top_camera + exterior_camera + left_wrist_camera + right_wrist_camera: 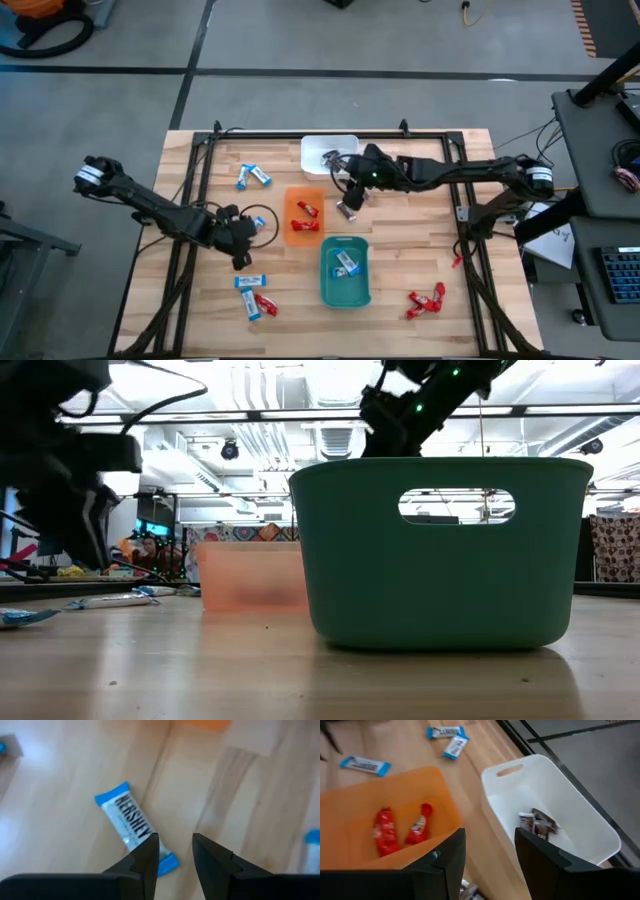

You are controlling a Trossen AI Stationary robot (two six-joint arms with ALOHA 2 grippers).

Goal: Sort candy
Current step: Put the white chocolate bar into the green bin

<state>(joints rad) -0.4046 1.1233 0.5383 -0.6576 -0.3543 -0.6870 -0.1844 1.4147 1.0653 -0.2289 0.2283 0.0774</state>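
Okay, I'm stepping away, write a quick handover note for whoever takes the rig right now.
Left gripper: open, empty, above a blue-and-white candy on the table.
Right gripper: open, empty, between the orange tray and white tray.
Done: two red candies in orange tray, dark candies in white tray, two blue-and-white in teal tray.
Left: loose blue-and-white and red candies on the table.

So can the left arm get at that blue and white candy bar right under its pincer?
Probably yes. The left pincer hovers open over the blue-and-white candy bar, which lies alone on bare table; nothing blocks it.
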